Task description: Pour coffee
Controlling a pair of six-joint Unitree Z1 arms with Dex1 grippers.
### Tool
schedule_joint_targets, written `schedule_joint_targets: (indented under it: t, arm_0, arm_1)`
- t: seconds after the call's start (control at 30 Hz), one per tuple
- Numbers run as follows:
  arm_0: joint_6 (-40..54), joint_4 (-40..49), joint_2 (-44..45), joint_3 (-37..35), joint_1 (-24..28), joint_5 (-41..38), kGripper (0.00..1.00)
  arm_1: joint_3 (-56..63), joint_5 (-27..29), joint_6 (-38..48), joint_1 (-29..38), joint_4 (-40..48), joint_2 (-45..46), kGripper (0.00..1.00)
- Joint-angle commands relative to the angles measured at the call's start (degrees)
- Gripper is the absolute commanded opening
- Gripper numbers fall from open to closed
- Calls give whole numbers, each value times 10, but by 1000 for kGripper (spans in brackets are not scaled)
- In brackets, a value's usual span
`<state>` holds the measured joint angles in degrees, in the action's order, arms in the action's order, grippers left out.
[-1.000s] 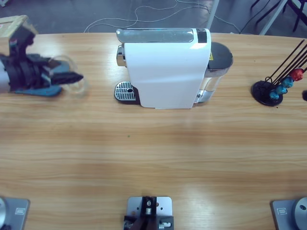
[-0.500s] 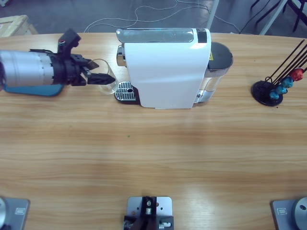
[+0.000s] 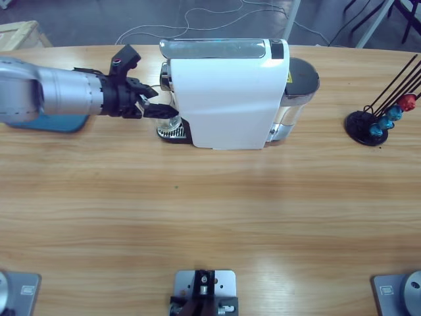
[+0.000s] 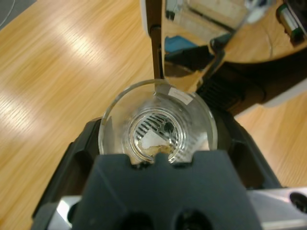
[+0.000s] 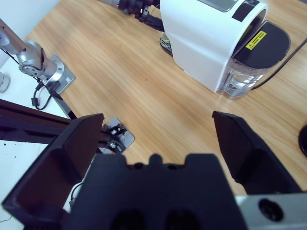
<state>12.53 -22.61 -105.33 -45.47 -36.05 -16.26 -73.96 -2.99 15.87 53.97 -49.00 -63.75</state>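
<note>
A clear round drinking glass (image 4: pixel 158 122) is gripped by the left tool (image 3: pixel 161 112) over the round metal drip grille (image 3: pixel 172 127) of the white coffee machine (image 3: pixel 230 92). The right tool (image 5: pixel 158 139) is held wide open above the wooden desk (image 5: pixel 144 86). No coffee can be made out.

Machine (image 3: pixel 227 99) mid-table (image 3: pixel 197 224), near back edge; glass (image 4: pixel 158 122) on its drip tray (image 3: pixel 171 126), left; capsule rack (image 3: pixel 375 125) far right.

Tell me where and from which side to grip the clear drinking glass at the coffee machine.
Grip the clear drinking glass across its round wall, coming from the side away from the white coffee machine: the machine's body blocks the other side. The left pincer is already holding it this way.
</note>
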Motion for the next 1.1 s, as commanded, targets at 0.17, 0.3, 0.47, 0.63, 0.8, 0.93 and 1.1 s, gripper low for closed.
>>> schedule_joint_targets:
  t: [0.17, 0.3, 0.47, 0.63, 0.8, 0.93, 1.1]
  arm_0:
    - [1, -7, -22, -9, -18, -6, 982]
    - [1, -6, -4, -4, -23, -3, 982]
    - [5, 3, 48, 12, -23, 16, 982]
    - [4, 33, 104, 28, -24, 17, 982]
    - [4, 72, 164, 71, -27, 27, 982]
    - [-21, 133, 251, 125, -34, 42, 982]
    - [-155, 378, 447, 50, -46, 40, 970]
  arm_1:
    - [17, -17, -7, -6, -7, 26, 1000]
    - [33, -25, -1, -6, 6, 28, 1000]
    - [33, -25, 4, -6, 11, 28, 1000]
    - [35, -33, 9, -6, 28, 16, 1000]
    - [29, -39, 10, -6, 50, -4, 1000]
    - [24, -16, 16, -6, 64, 0, 1000]
    - [-5, 6, 7, -6, 46, 0, 1000]
